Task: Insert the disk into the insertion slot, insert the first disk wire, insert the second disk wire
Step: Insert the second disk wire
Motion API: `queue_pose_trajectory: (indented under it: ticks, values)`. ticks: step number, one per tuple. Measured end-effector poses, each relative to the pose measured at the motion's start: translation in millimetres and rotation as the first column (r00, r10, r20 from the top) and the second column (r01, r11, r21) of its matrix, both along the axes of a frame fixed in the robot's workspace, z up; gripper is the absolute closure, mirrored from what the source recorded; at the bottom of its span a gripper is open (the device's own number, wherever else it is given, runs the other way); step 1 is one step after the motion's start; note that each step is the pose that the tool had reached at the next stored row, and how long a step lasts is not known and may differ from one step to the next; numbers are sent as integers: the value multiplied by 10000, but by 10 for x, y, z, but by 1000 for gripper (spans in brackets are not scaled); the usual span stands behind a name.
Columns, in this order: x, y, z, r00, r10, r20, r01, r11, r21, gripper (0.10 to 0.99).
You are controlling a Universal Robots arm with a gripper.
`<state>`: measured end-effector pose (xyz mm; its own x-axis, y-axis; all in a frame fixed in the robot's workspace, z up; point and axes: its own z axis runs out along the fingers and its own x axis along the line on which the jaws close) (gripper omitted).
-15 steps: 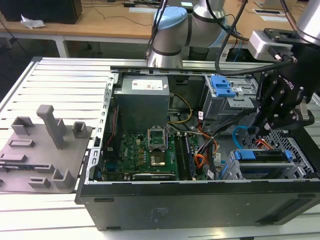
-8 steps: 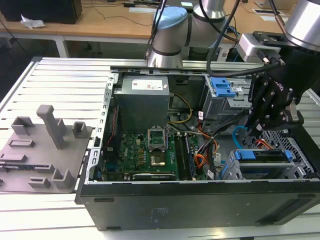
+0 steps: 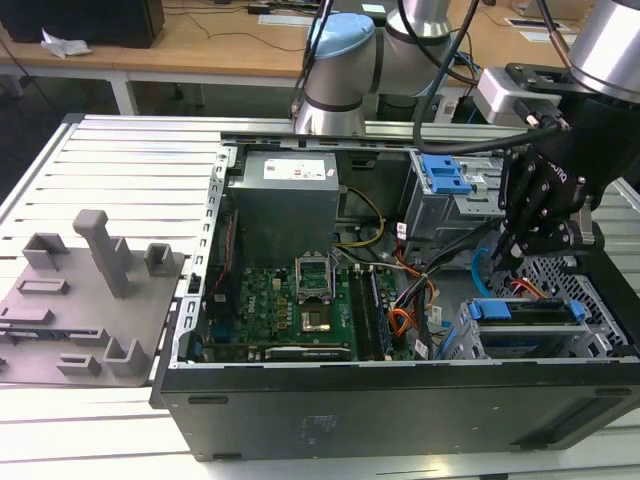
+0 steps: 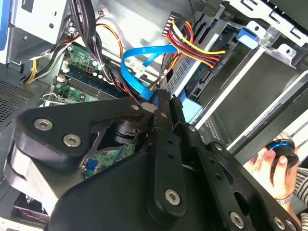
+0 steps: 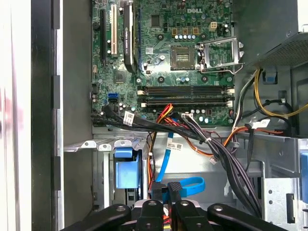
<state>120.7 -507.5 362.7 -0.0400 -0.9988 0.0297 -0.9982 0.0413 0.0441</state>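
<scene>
My hand [image 4: 163, 98] pinches the second disk wire [image 4: 137, 72]; the second wrist view adds the first disk wire [image 4: 195, 48], one of each.

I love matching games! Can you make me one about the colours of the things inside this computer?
Things:
1. flat cable
2. claw
3. motherboard
4. wire bundle with a dark plug

Colours:
A. green
B. all black
C. light blue
D. orange, red, yellow and black

Pairs: 1-C, 2-B, 3-A, 4-D
</scene>
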Motion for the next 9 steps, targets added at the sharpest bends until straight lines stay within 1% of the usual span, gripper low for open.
queue_pose_trajectory:
  ticks: [5, 8, 9]
  values:
    - [0, -1, 0, 10000, 3, 0, -3, 10000, 0, 922]
    - [-1, -51, 0, 10000, 4, 0, -4, 10000, 0, 922]
    - [-1, -85, 0, 10000, 3, 0, -3, 10000, -1, 922]
